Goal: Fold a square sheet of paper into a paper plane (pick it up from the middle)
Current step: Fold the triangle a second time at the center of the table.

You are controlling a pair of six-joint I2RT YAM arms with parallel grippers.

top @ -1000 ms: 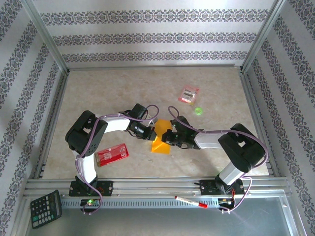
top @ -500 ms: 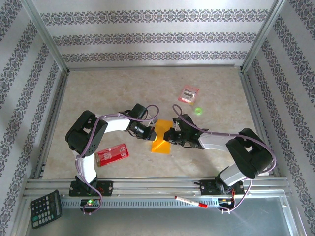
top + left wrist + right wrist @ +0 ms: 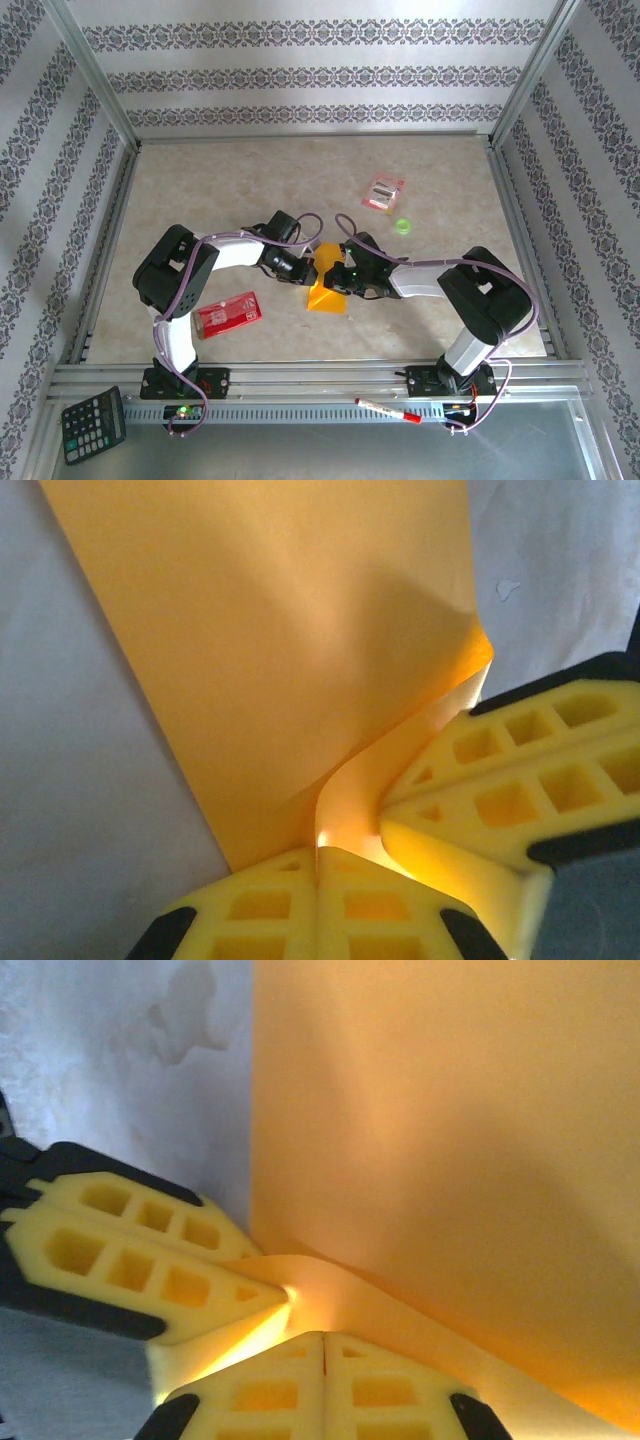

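Left gripper point(image 3: 309, 270) and right gripper point(image 3: 334, 279) meet tip to tip in your top view, both on the square sheet of paper point(image 3: 326, 296), just right of the red packet point(image 3: 228, 311). Left wrist: your left jaws are clamped tight on a curled-up paper edge. Right wrist: your right jaws are closed and empty, pressing on the folded flap.
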